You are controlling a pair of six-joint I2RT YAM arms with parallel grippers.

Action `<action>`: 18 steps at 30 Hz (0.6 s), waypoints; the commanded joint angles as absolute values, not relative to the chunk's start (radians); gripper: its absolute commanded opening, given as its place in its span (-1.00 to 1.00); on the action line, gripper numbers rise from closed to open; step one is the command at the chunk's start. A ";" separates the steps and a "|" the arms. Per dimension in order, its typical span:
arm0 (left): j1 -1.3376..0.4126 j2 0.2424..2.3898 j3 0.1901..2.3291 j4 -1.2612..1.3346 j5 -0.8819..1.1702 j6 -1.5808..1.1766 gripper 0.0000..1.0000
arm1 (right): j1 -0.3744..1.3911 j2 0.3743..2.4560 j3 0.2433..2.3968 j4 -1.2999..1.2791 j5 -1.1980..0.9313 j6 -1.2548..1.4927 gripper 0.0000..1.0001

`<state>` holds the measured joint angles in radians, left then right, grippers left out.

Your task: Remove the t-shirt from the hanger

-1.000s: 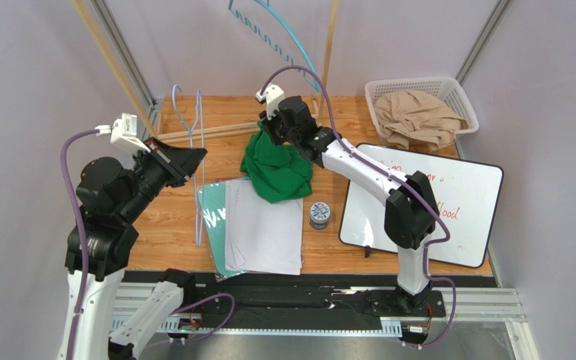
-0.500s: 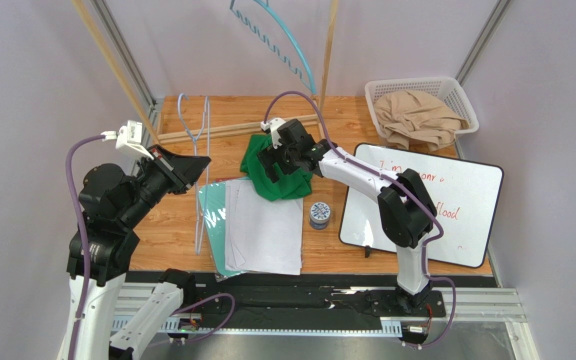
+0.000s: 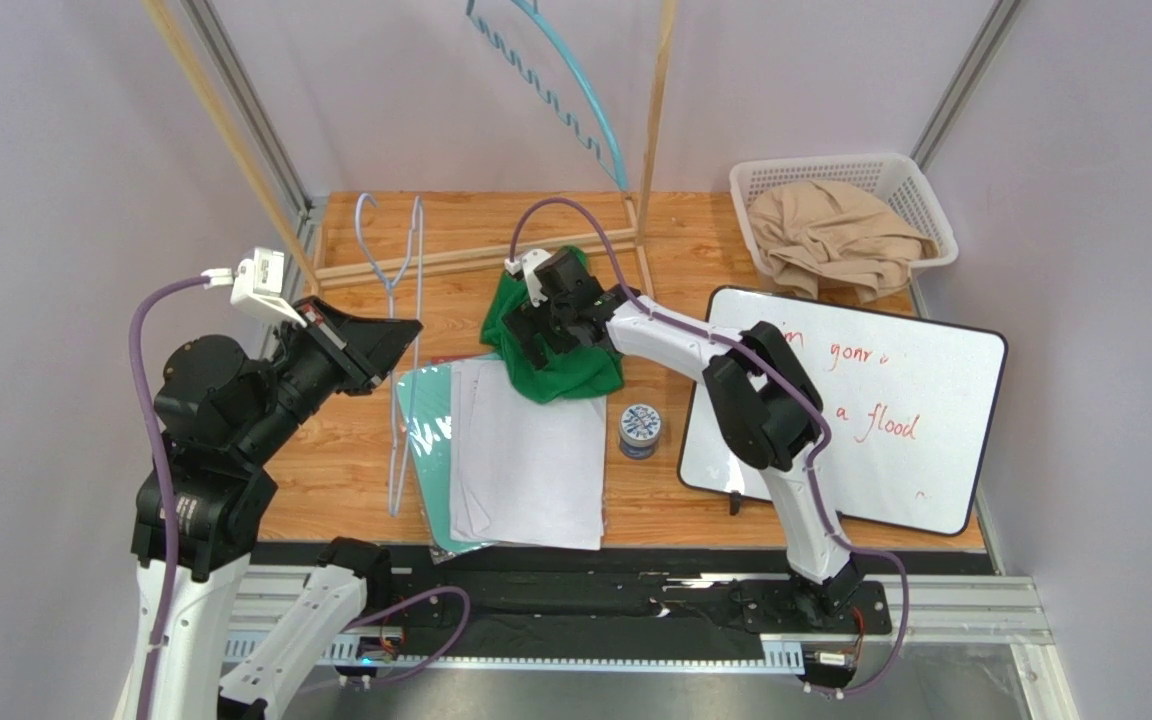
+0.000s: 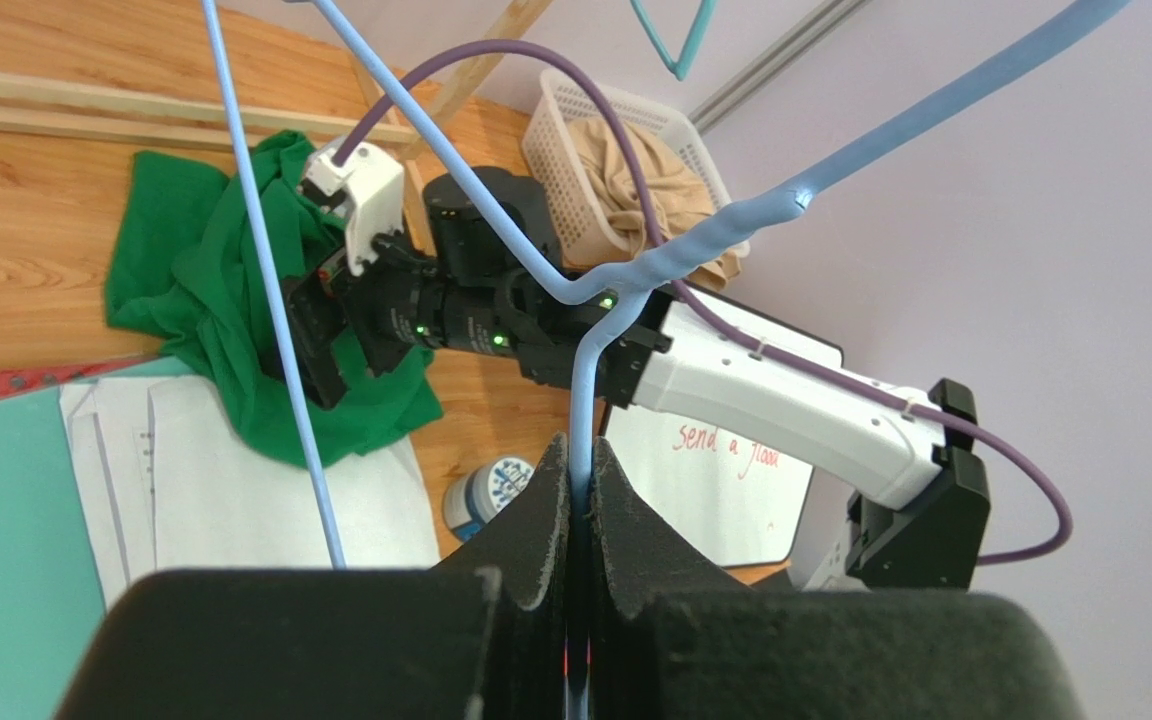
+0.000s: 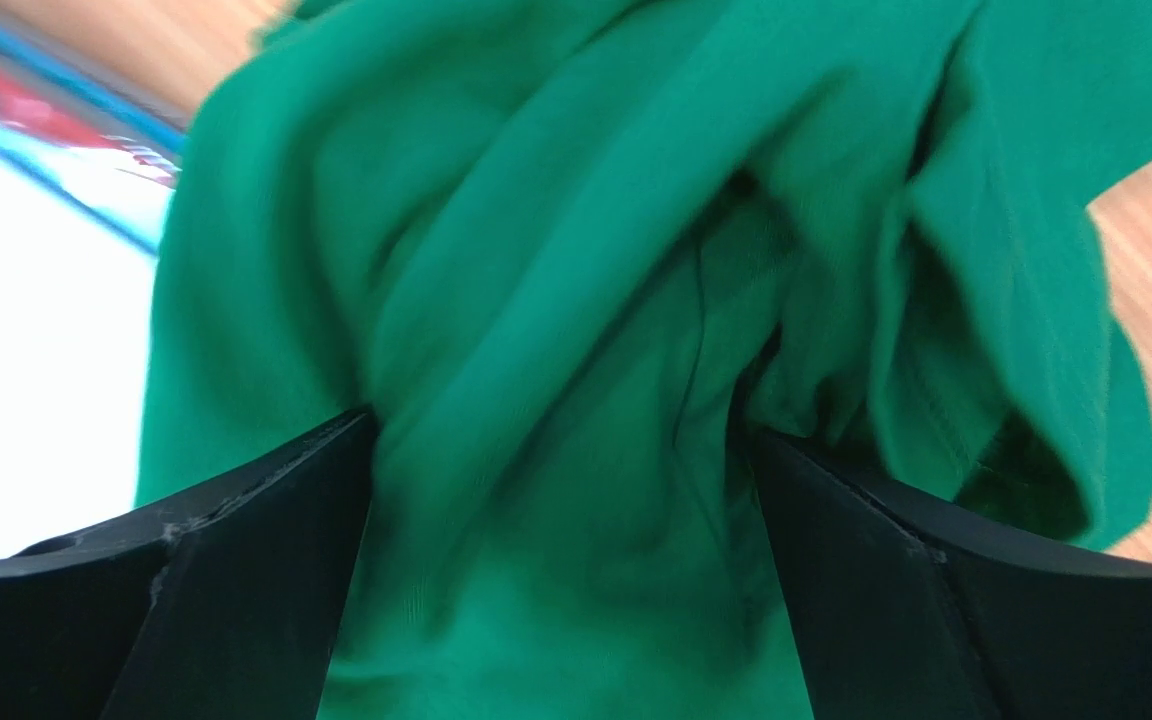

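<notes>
**Right claw**: the jaws stand wide apart, directly over the crumpled green t-shirt. Fabric fills the gap between the two black fingers, but the jaws are not closed on it. In the top view the right claw sits low on the heap.

**Left claw**: the jaws are together, clamped on the wire of the light blue hanger. In the top view the left claw is raised above the left part of the table, and the hanger runs from the far edge towards the near edge.

**T-shirt:** it lies bunched on the table near the middle, well apart from the hanger and with no part of the wire inside it. Its near edge overlaps the white sheets of paper, which lie on a teal folder.

**Surroundings:**
- A small round tin stands just right of the papers.
- A whiteboard with red writing lies to the right of the tin.
- A white basket holding beige cloth stands at the far right corner.
- A teal hanger hangs above, near the wooden rack.
</notes>
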<state>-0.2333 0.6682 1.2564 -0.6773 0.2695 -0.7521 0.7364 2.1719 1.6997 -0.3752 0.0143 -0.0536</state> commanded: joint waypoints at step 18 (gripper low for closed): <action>-0.227 0.649 1.223 -0.644 0.308 -0.758 -1.00 | 0.739 1.938 1.667 -0.224 0.084 -0.063 -1.00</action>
<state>-0.2333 0.6628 1.2240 -0.6769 0.2947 -0.7551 0.7364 2.1132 1.6478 -0.2958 0.0639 -0.0532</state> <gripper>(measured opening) 0.016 0.029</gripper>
